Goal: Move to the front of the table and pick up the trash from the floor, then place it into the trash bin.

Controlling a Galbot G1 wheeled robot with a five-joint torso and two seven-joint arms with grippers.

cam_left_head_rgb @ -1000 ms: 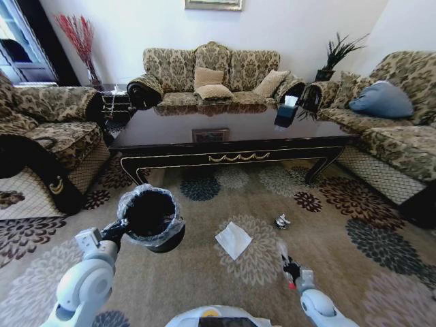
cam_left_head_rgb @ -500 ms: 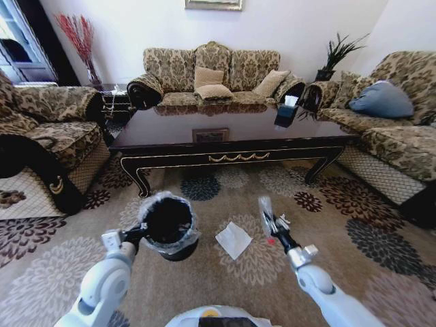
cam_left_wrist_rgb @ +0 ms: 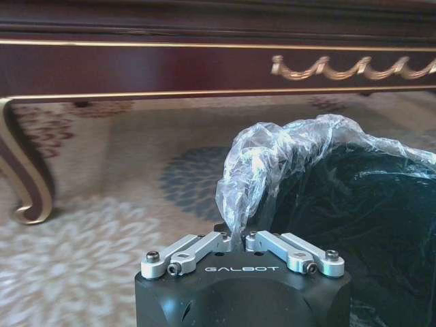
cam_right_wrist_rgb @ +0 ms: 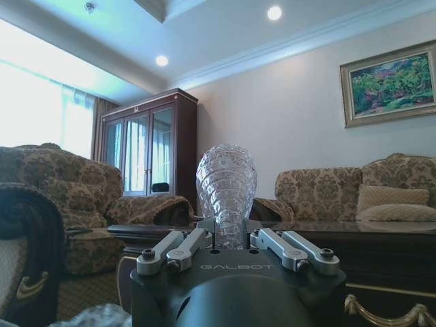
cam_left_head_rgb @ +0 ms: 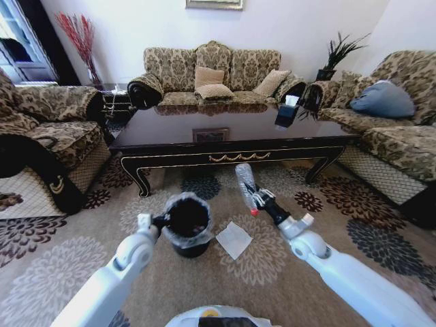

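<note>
1. Clearly, the right hand (cam_left_head_rgb: 257, 198) was pinching the clear plastic bottle (cam_left_head_rgb: 245, 179) near its red-capped neck, fingers pressed against it, and carried it raised above the rug in front of the worktop (cam_left_head_rgb: 231, 126); in the right wrist view the bottle (cam_right_wrist_rgb: 226, 191) stood up between the closed fingers (cam_right_wrist_rgb: 178, 250), its base pointing away from the wrist
2. The left hand (cam_left_head_rgb: 159, 219) was clamped on the crinkled plastic liner at the rim of the trash bin (cam_left_head_rgb: 187, 228), holding the bin just beside the bottle; the left wrist view showed the fingers (cam_left_wrist_rgb: 193, 249) drawn together on a fold of the liner (cam_left_wrist_rgb: 272, 160), with the bin's dark opening just beyond
3. Holding the bin by its lined rim probably kept its mouth open and close to the right hand, so the bottle had only a short way to travel
4. Compared with half a second before, the right hand had lifted higher and moved nearer the worktop's front rail, and the bin had shifted right, closing on the bottle
5. The white paper square (cam_left_head_rgb: 233, 239) lay flat on the rug just beside the bin, not yet collected
6. A black tissue box (cam_left_head_rgb: 286, 114) sat on the worktop's far right, well apart from the work
7. The bottle was not yet over the bin's mouth
</note>
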